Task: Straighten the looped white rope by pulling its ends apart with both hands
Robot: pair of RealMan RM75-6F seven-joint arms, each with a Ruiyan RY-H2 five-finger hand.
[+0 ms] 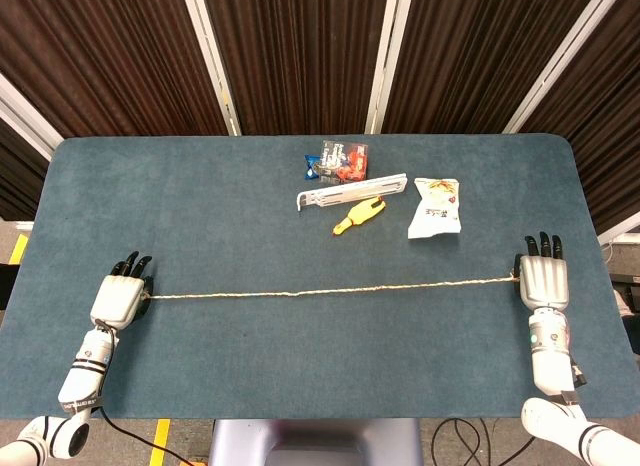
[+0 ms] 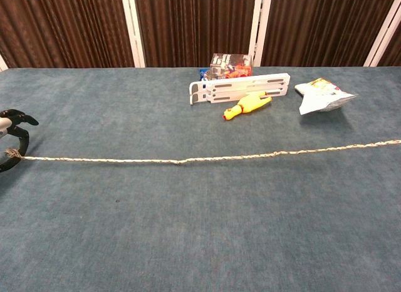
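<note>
The white rope (image 1: 330, 288) (image 2: 200, 158) lies almost straight across the blue table, with no loop left in it. My left hand (image 1: 120, 298) (image 2: 12, 139) pinches the rope's left end near the table's left edge. At the right edge, my right hand (image 1: 542, 281) holds the other end, knuckles up. The chest view cuts off the right hand, and the rope runs out of that frame at the right.
At the back middle sit a snack packet (image 1: 340, 161), a white plastic rack (image 1: 352, 193) and a yellow rubber chicken toy (image 1: 359, 215). A white chip bag (image 1: 436, 207) lies to their right. The table (image 1: 200, 206) ends close outside both hands.
</note>
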